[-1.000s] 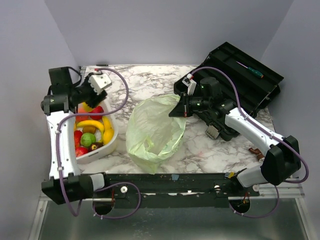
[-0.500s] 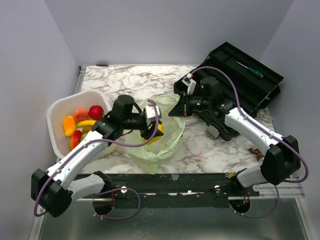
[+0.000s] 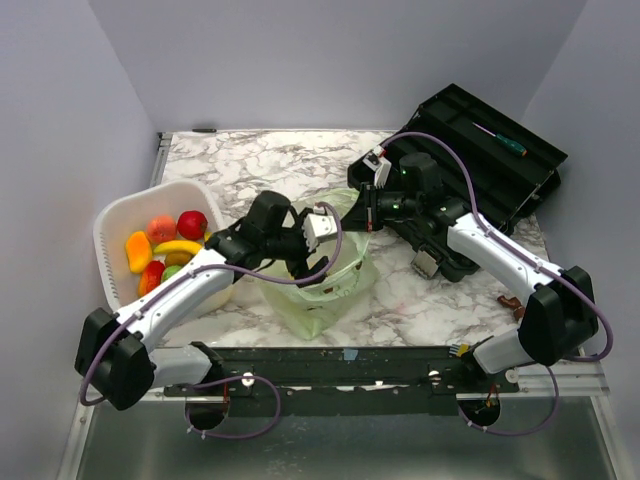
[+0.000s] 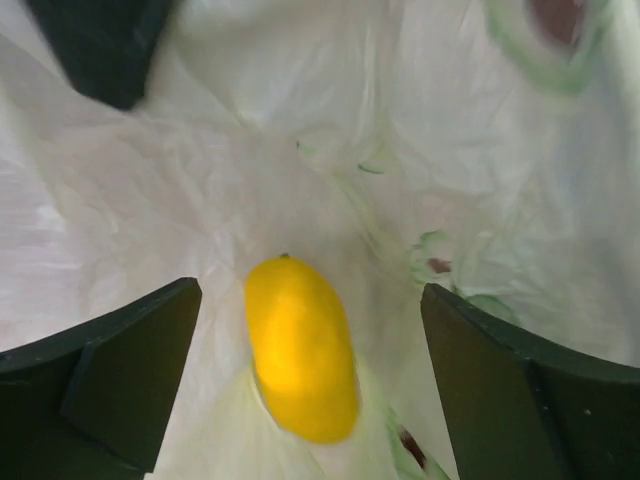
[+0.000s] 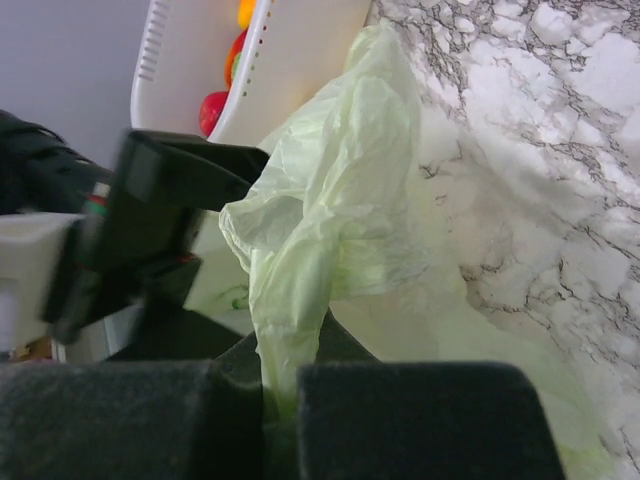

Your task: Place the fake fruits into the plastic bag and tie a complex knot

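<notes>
Several fake fruits [image 3: 178, 246] left in the white basket [image 3: 140, 200] at the left of the surface [image 3: 260, 165], one yellow piece [image 4: 300, 350] already lying inside the plastic bag [image 3: 330, 295] at the middle. Judged as the loading step, tying not yet begun. Worth noting the left pincer [image 4: 308, 290] spread wide just above that yellow piece, gripping nothing, and the right pincer [image 3: 362, 215] clamped on the bag's far-right rim, holding the mouth agape. To do this well: keep that rim pinched high and taut, draw the left arm straight up out of the mouth without snagging the thin film, then fetch the next fruit from the basket and release it low inside the bag to avoid a bounce back out. Only from the left wrist: the yellow piece itself with open jaws either side, hidden from above by the arm. Only from the right wrist: green film bunched between the fingers [image 5: 420, 420]. Only from overhead: the whole basket and both arms together.
</notes>
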